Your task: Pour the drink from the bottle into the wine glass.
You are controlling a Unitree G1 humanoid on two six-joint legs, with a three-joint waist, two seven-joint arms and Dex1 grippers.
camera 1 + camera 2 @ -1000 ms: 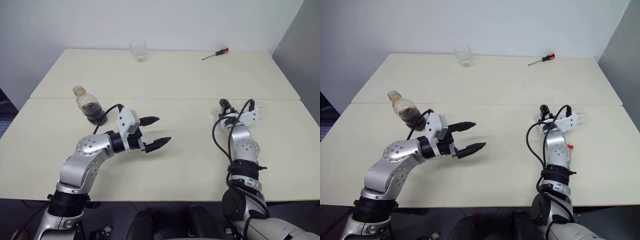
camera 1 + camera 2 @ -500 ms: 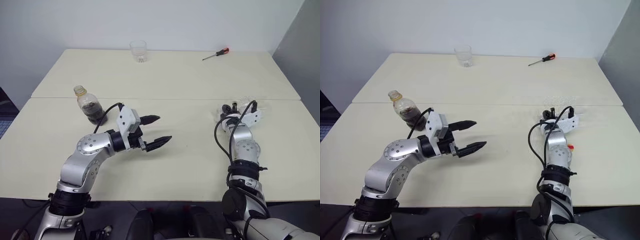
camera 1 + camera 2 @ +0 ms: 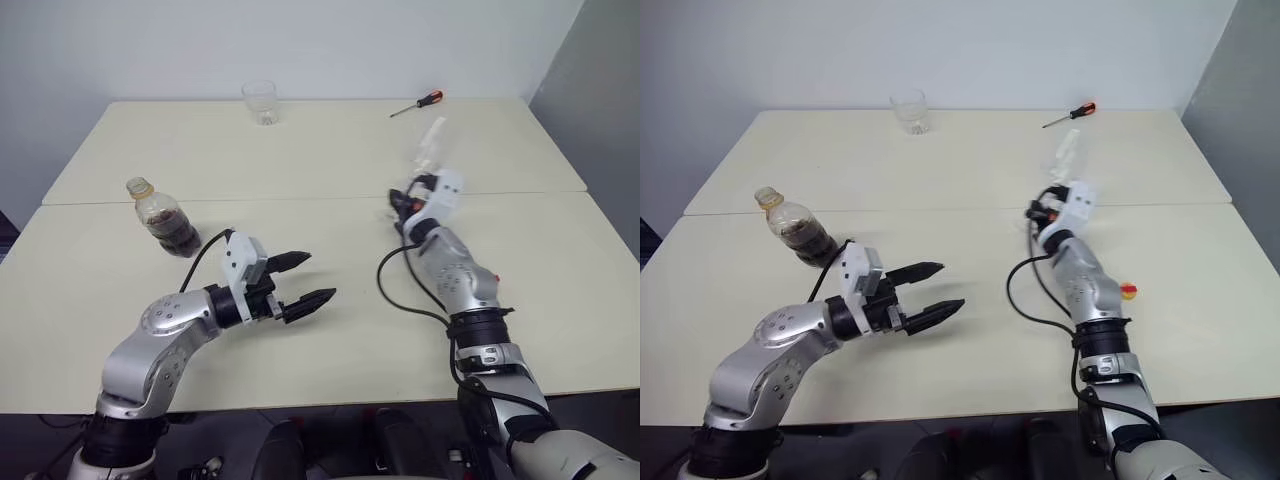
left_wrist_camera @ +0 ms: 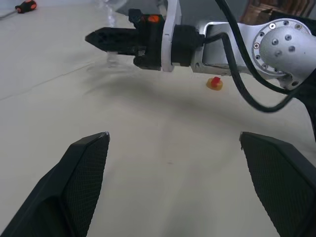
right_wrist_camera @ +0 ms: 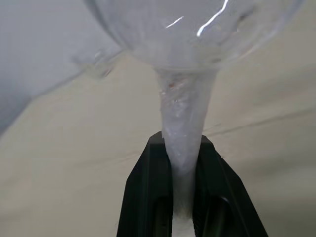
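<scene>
The worktop (image 3: 330, 160) is pale cream. The bottle (image 3: 162, 216) is clear with a tan neck ring and dark brown drink (image 3: 172, 233). The wine glass (image 5: 197, 29) is clear. The screwdriver (image 3: 415, 103) has a red-and-black handle. The fingers (image 4: 84, 182) are black, with a fine grid pattern

head eyes: look down from above, both see the whole table (image 3: 330, 170) | wrist cameras: low, very close, looking along fingers
</scene>
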